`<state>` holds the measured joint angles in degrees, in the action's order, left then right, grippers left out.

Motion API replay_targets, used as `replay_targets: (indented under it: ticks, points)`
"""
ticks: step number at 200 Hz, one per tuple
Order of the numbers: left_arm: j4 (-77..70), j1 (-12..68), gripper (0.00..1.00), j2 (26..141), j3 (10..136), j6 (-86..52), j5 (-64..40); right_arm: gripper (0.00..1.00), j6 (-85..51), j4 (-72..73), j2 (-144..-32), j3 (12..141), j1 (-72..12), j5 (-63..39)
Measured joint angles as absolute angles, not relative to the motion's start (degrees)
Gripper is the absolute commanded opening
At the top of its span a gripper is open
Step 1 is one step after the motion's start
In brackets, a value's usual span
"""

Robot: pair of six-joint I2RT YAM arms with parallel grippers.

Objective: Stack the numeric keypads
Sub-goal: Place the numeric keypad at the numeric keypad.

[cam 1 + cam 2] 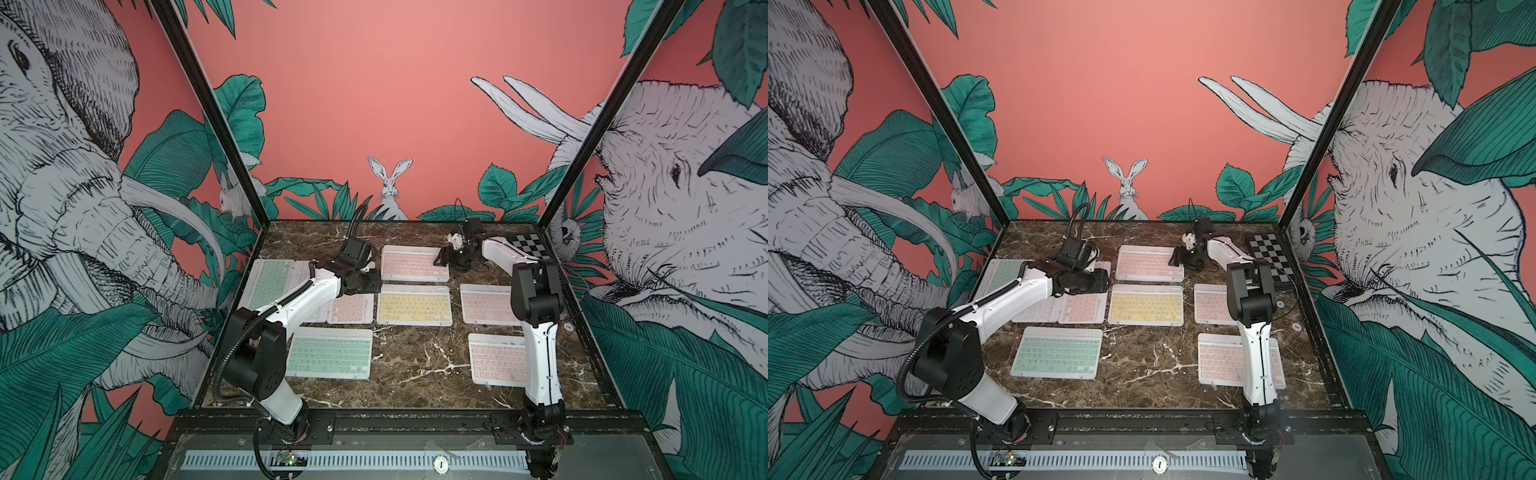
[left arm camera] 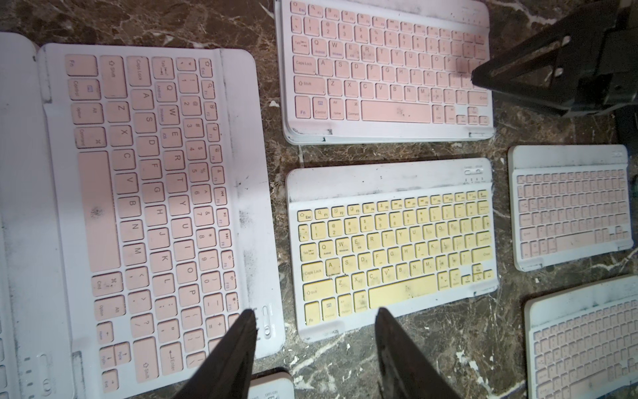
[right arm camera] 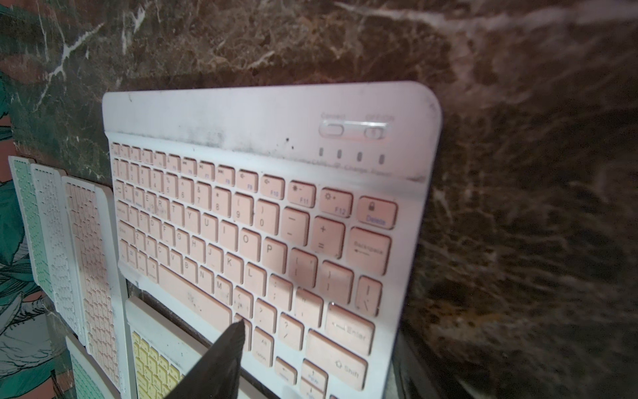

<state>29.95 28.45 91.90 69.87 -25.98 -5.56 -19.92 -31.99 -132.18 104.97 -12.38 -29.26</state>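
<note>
Several numeric keypads lie flat and apart on the marble table. In both top views there is a far pink one (image 1: pixel 415 264), a yellow one (image 1: pixel 414 305), two pink ones on the right (image 1: pixel 484 304) (image 1: pixel 496 359), a near mint one (image 1: pixel 330 353), and a left row of mint (image 1: pixel 266 278), white and pink (image 1: pixel 351 308). My left gripper (image 2: pixel 316 319) hangs open and empty over the gap between the turned pink keypad (image 2: pixel 148 207) and the yellow keypad (image 2: pixel 390 248). My right gripper (image 1: pixel 438 259) is at the far pink keypad's right end. One finger (image 3: pixel 234 338) hovers over its keys (image 3: pixel 259 224); the other is hidden.
A black-and-white checkered board (image 1: pixel 528 245) lies at the back right corner. Black frame posts and printed walls close in the table on three sides. Both arm bases sit on the front rail (image 1: pixel 395 419). The left arm covers part of the left row.
</note>
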Motion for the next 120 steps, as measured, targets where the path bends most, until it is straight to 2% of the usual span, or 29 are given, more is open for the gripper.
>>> replay_targets:
  ticks: [60, 120]
  points:
    - [29.87, 28.47, 0.58, 91.9, 68.97, -25.8, -5.61, 0.66, -19.46, -30.89, -129.69, 101.41, -12.4, -26.37]
    - [29.87, 31.92, 0.57, 91.9, 66.37, -23.07, -5.58, 0.66, -21.54, -23.94, -109.08, 79.7, -12.38, -23.07]
